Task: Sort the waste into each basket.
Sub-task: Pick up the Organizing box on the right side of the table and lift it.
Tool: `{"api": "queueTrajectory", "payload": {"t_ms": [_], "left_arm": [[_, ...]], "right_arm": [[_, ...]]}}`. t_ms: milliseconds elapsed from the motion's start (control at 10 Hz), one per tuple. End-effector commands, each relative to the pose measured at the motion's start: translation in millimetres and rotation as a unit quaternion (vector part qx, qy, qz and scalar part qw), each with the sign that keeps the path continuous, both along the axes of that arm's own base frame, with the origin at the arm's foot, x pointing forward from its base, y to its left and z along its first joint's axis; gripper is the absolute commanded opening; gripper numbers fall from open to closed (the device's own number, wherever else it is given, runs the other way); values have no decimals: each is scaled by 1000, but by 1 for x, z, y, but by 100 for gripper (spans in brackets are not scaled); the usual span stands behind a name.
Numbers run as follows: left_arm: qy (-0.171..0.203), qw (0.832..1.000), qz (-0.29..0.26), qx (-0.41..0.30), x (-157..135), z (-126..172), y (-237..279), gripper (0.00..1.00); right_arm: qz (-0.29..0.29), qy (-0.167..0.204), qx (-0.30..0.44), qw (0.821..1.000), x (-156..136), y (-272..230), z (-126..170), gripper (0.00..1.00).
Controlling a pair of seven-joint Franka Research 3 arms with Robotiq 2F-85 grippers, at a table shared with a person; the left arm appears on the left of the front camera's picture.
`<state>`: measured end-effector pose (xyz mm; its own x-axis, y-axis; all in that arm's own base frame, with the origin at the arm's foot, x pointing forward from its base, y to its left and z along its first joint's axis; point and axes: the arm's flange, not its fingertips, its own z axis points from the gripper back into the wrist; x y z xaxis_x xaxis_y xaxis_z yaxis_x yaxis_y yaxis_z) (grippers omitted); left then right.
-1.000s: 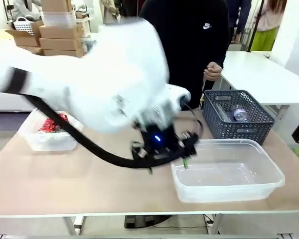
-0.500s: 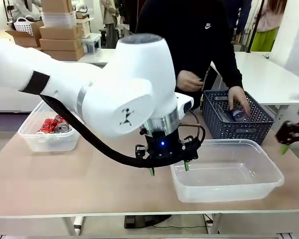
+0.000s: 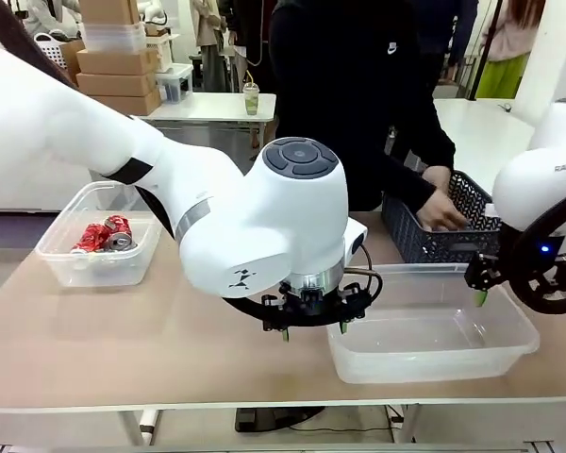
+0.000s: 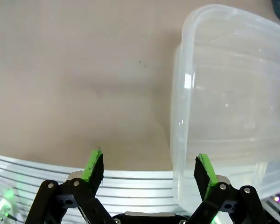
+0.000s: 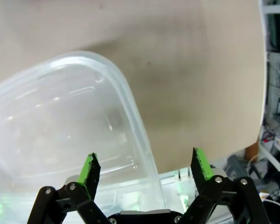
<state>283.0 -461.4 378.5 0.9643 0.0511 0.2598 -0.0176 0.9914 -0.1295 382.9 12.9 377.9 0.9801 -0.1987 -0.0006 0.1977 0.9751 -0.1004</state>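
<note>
The left end effector covers the far left corner of the large clear plastic tub. A person's hand and the white right arm hide what lies in the dark slatted plastic basket.

I see a pale tan matte surface, a large colourless see-through plastic tub, and a smaller clear rectangular tub whose crushed drink cans show red and silver. The dark slate-blue plastic basket has an open lattice pattern, and the person's long-sleeved top is black with a small white logo. My left arm and right arm are glossy white, their jaws black with bright green pads, and a blue light glows by the right jaws.
</note>
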Motion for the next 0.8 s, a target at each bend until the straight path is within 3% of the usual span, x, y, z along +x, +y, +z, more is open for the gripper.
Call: {"api": "queueTrajectory", "payload": {"t_ms": [0,100,200,300,400,500,600,700], "left_arm": [[-4,1000,13,-1,6,-16,-20,100],[-15,1000,12,1,6,-19,-19,68],[-14,1000,7,0,6,-19,-19,40],[-19,1000,7,1,5,-18,-18,8],[-21,1000,9,-1,5,-17,-17,0],[-23,1000,11,1,5,-16,-16,0],[-24,1000,11,0,5,-16,-16,0],[-23,1000,10,2,4,-16,-16,3]], "right_arm": [[-16,-21,-24,999,-2,5,-10,100],[-22,-27,-24,999,-4,5,-13,43],[-18,-27,-11,999,-6,5,-13,41],[-14,-20,-5,1000,-6,4,-14,0],[-7,-12,-1,1000,-5,4,-16,0],[-3,-7,-1,1000,-5,4,-17,0],[15,3,16,1000,-5,4,-16,14],[29,10,29,999,-5,4,-17,4]]}}
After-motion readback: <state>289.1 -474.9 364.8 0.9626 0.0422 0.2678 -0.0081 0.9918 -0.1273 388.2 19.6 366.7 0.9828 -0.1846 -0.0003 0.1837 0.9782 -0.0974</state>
